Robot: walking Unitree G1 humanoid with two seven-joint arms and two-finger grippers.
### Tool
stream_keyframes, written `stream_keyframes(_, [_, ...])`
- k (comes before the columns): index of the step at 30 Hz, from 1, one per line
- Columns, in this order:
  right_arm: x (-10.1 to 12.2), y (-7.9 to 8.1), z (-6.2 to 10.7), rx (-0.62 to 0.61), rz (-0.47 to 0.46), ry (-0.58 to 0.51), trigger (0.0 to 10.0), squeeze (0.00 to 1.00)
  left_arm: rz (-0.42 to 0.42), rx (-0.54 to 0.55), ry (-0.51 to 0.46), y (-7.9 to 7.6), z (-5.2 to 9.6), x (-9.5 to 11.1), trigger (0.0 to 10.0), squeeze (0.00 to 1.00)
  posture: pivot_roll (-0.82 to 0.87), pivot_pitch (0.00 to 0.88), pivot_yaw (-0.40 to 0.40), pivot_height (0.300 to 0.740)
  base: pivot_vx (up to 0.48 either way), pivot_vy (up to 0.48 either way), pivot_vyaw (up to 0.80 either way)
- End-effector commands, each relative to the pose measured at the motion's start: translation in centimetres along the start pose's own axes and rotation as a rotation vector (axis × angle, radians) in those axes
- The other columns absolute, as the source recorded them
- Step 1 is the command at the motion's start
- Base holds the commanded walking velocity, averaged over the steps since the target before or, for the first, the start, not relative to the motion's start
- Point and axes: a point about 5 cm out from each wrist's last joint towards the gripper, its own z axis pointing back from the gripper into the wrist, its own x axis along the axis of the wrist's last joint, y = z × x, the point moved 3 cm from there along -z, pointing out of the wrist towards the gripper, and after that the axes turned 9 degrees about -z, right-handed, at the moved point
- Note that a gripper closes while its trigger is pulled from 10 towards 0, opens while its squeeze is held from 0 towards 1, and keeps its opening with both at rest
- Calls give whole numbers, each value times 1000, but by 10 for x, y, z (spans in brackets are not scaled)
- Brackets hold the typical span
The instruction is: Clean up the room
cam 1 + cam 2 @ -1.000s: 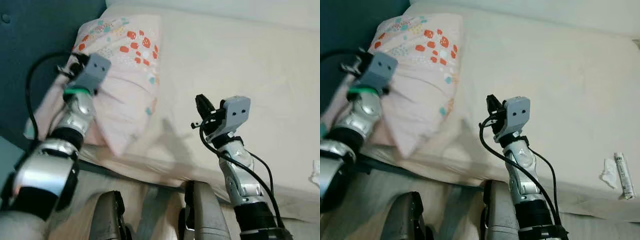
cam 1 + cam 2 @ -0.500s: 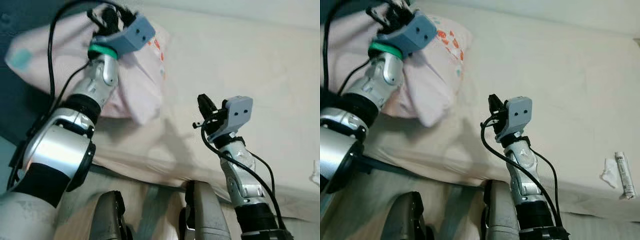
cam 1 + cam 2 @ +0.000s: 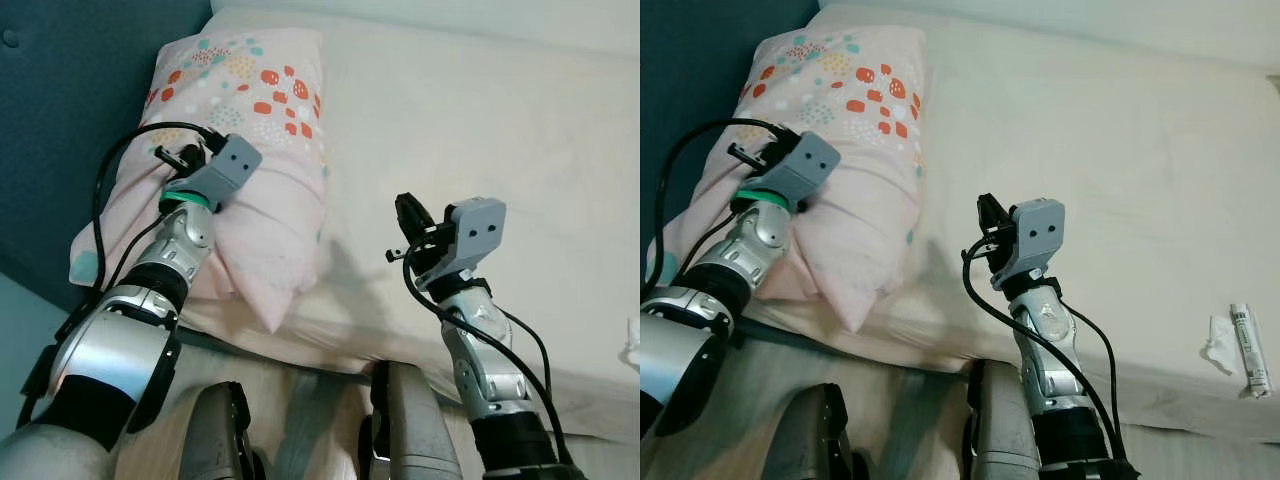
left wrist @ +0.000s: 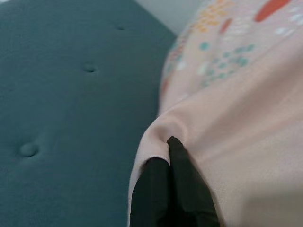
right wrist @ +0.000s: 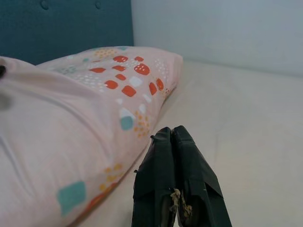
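Pillow (image 3: pixel 250 150), pink with red and teal spots, lies at 11 o'clock on the cream bed (image 3: pixel 480 120), against the teal headboard (image 3: pixel 70 110). Left gripper (image 4: pixel 169 146) has its fingers pressed together, pinching a fold of the pillowcase. Right gripper (image 5: pixel 171 135) hovers above the sheet at 3 o'clock of the pillow, fingers closed, empty.

White tube (image 3: pixel 1248 350), label unreadable.
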Motion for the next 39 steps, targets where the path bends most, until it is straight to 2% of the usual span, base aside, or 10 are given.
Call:
stream_keyframes(1, [-7, 0, 2, 1, -9, 28, 10000, 0, -18, 183, 2, 48, -20, 6, 0, 0, -42, 181, 39, 585, 0, 0, 0])
stream_keyframes(3, [-6, -2, 5, -7, -8, 26, 10000, 0, -58, 400, -124, 103, -37, 45, 0, 0, -50, 178, 44, 585, 0, 0, 0])
stream_keyframes(10, [-6, -3, 8, -19, -4, 26, 10000, 0, -86, 449, -243, 114, -38, 81, 0, 0, -64, 179, 51, 585, 0, 0, 0])
stream_keyframes(24, [-8, -6, 15, -38, -3, 35, 10000, 0, -78, -93, -43, -14, 2, 14, 0, 0, -54, 198, 51, 585, 0, 0, 0])
stream_keyframes(25, [-9, -5, 14, -31, -7, 38, 10000, 0, -63, -120, 4, -21, 7, 2, 10000, 0, -45, 196, 44, 585, 0, 0, 0])
stream_keyframes(27, [-9, -3, 11, -23, -7, 39, 10000, 0, -52, -127, 36, -23, 10, -7, 10000, 0, -45, 196, 44, 585, 0, 0, 0])
stream_keyframes(28, [-9, -1, 8, -14, -7, 39, 10000, 0, -19, -120, 67, -19, 10, -17, 10000, 1000, -32, 187, 44, 585, 0, 0, 0])
stream_keyframes(34, [-9, 0, 6, -15, -9, 41, 10000, 0, 94, -123, 139, -11, 7, -34, 10000, 1000, -29, 186, 48, 585, 0, 0, 0])
stream_keyframes(35, [-10, -1, 8, -20, -8, 47, 10000, 0, 182, -177, 168, -13, 10, -43, 10000, 114, -24, 186, 51, 585, 0, 0, 0])
stream_keyframes(39, [-15, -9, 13, -52, -8, 71, 10000, 0, 354, -295, 161, -10, 26, -65, 10000, 0, -9, 190, 53, 585, 0, 0, 0])
